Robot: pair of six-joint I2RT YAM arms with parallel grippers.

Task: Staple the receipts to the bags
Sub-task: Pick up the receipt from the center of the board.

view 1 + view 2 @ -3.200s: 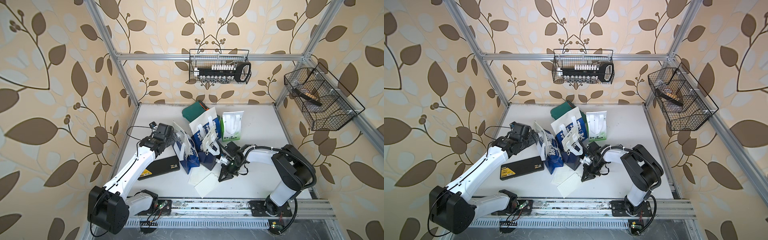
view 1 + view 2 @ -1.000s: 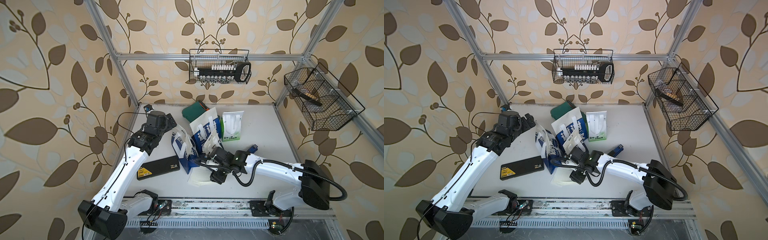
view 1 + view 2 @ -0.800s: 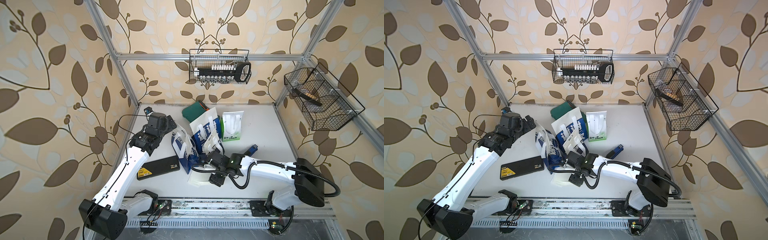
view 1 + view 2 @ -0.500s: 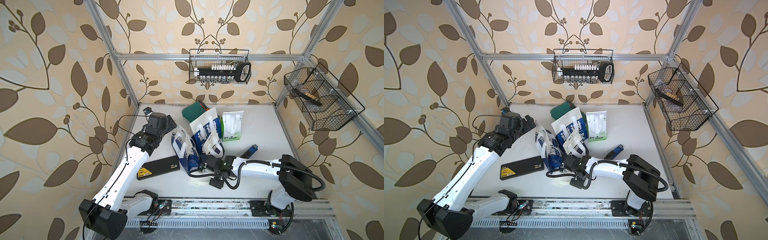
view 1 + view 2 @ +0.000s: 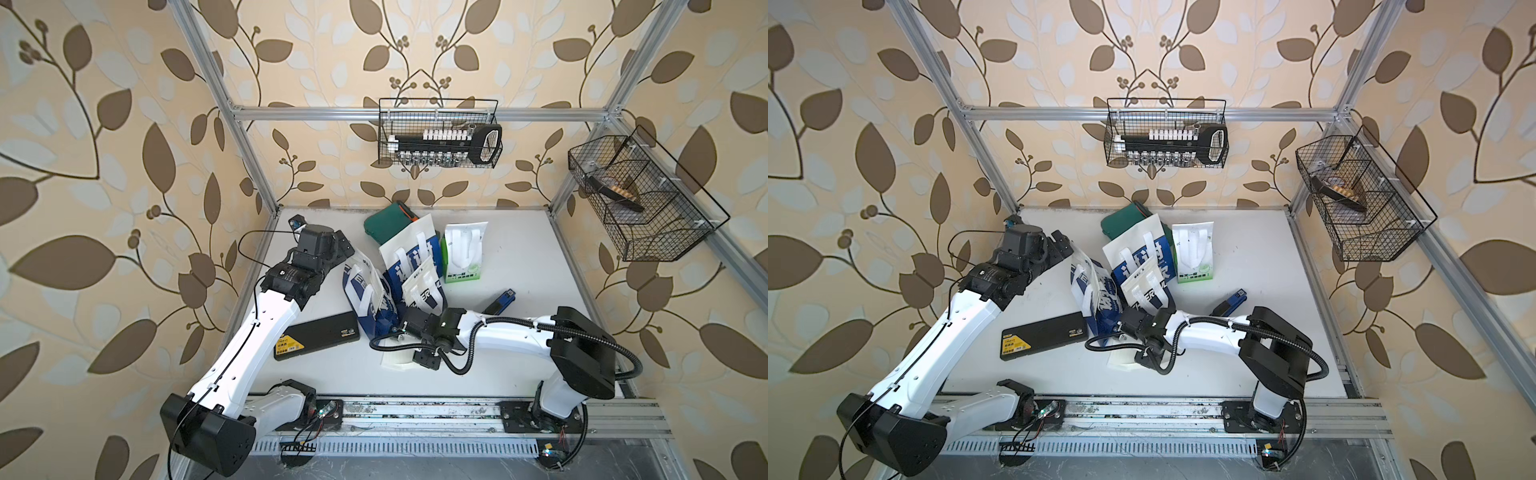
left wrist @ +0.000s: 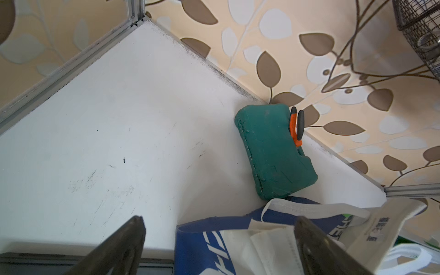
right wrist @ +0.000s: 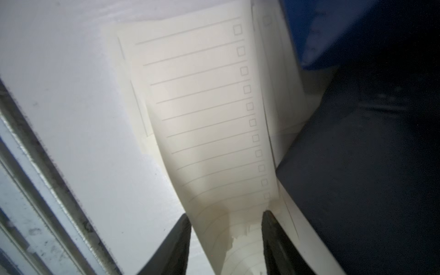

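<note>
At the six-o'clock edge of the white tabletop, the cream paper receipts, faintly ruled with a column of small boxes, lie in a loose overlapping pile just at six o'clock of the bags. The right gripper is down on this pile. In the right wrist view its dark fingers stand about halfway apart, one at each long edge of the uppermost receipt. That slip bows up between them. I cannot tell whether they actually hold it.

Three navy-and-white paper bags with white ribbon handles lean together at the table's middle. A green-and-white paper bag sits just beside them at three o'clock. The left gripper hangs at nine o'clock of the cluster, its jaws spread as wide as they go and holding nothing. In the left wrist view the nearest navy bag's top shows between its fingers.

A dark green plastic case lies at twelve o'clock by the back wall, partly under the largest navy bag. A flat black box with a yellow label lies at nine o'clock of the receipts. A small blue-and-black stapler lies apart at three o'clock of the navy bags.
</note>
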